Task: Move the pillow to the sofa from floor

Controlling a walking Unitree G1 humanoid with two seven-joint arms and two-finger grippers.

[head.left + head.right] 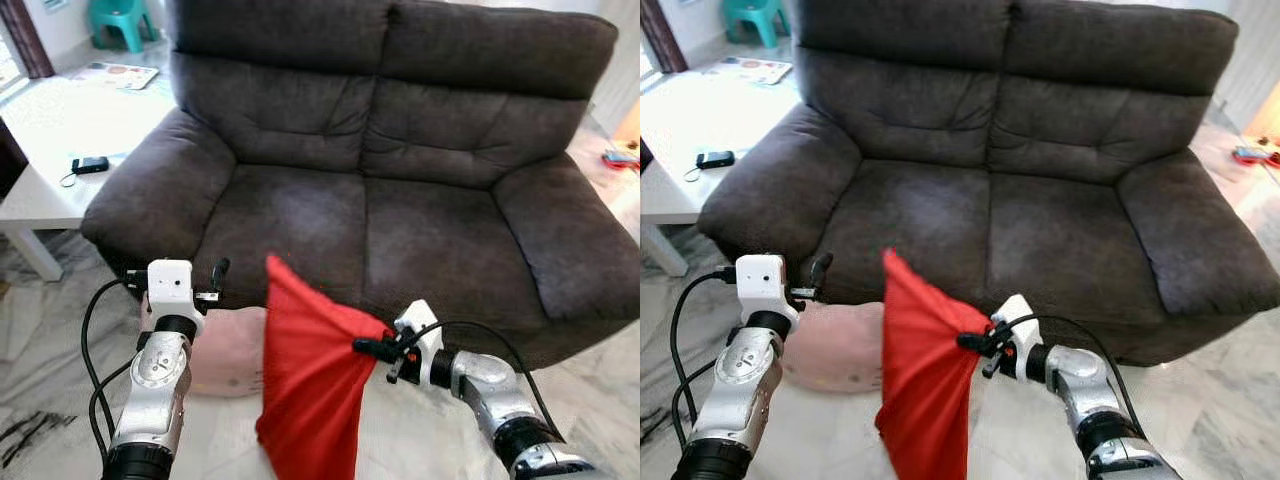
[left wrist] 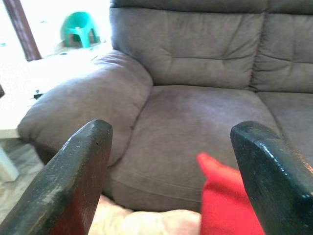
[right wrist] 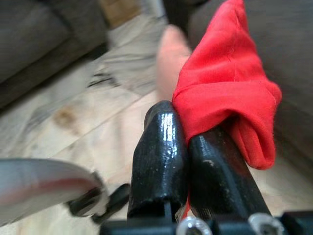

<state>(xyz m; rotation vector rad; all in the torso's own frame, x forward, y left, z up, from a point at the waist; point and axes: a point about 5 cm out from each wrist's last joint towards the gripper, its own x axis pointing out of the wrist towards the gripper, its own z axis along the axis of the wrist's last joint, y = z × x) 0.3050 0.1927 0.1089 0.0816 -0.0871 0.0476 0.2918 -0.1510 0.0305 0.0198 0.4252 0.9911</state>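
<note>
Sofa: I count one dark grey sofa (image 1: 400,190), two seats, filling the upper and middle frame of the head views.
Pillows: I see one, the pink one. One red cloth (image 1: 310,380) hangs low centre, just in front of the sofa's front edge, its top corner poking up against the seat front. One pale pink pillow (image 1: 225,350) lies on the floor at lower left, touching the red cloth's left side.
Right gripper: my right gripper (image 1: 372,347) sits lower right of centre, fingers (image 3: 161,156) pinched together on a bunched fold of the red cloth's right edge; the wrist view shows red cloth squeezed between the two black fingers.
Left gripper: my left gripper (image 2: 171,176) is raised at lower left, above the pink pillow, jaws spread wide and holding nothing; its wrist view looks between both fingers at the sofa seat and left armrest.
Floor: pale marble tile (image 1: 600,370), under the pillow and the cloth.
Side table: one white table (image 1: 50,190) at the left edge, one small black device (image 1: 90,165) on it.
Stool: one teal stool (image 1: 122,22) at upper left.
</note>
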